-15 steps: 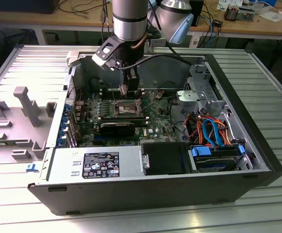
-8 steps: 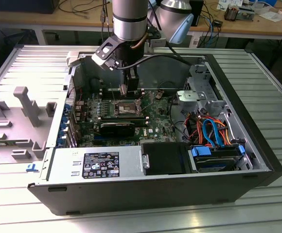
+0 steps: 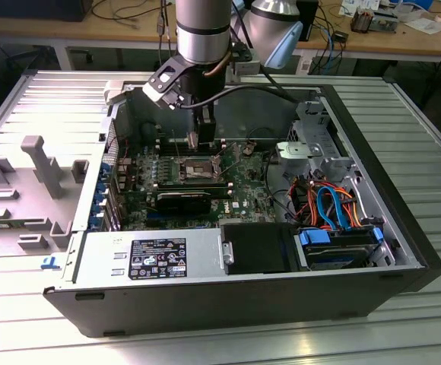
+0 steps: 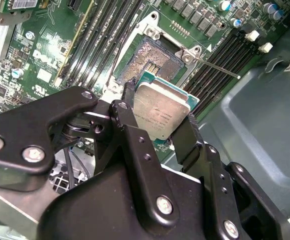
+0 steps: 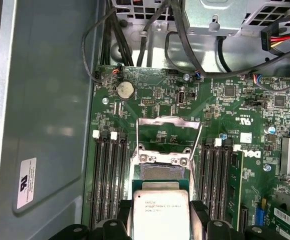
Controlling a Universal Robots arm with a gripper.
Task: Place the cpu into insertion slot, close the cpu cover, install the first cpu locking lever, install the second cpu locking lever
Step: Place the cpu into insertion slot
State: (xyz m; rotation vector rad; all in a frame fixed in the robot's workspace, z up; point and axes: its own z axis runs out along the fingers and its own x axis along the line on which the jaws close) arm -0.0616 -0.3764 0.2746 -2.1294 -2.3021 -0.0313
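Second wrist view: gripper (image 4: pixel 157 114) fingers (image 4: pixel 184 136) clamped on the cpu (image 4: pixel 161 107), one on either edge. The chip sits between them, just above the bare insertion slot (image 4: pixel 152 59). Cpu cover (image 5: pixel 169 120) stands open beyond the fingertips.

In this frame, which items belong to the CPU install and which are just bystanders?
Job: gripper, shut on the cpu near the insertion slot; the cpu cover, swung open.
Bystanders: memory slots; coin battery; orange and blue cables; power supply.
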